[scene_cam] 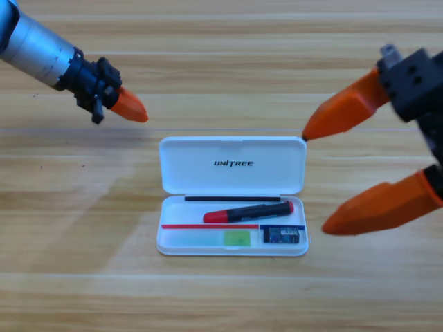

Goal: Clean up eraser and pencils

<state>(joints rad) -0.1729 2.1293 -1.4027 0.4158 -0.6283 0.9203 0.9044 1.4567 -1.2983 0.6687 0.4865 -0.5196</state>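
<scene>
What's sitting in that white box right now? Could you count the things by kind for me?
Pencils: 2, one black, one red and blue
Marker: 1, black with red ends
Small green block: 1
Eraser: 1
Total: 5, all inside the open white case

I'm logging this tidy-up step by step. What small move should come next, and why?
Probably swing the lid shut with the left gripper, whose jaws are low near its upper left corner. The eraser, pencils, black-and-red marker and small green block already lie inside the case. The left gripper is moving in from the upper left.
</scene>
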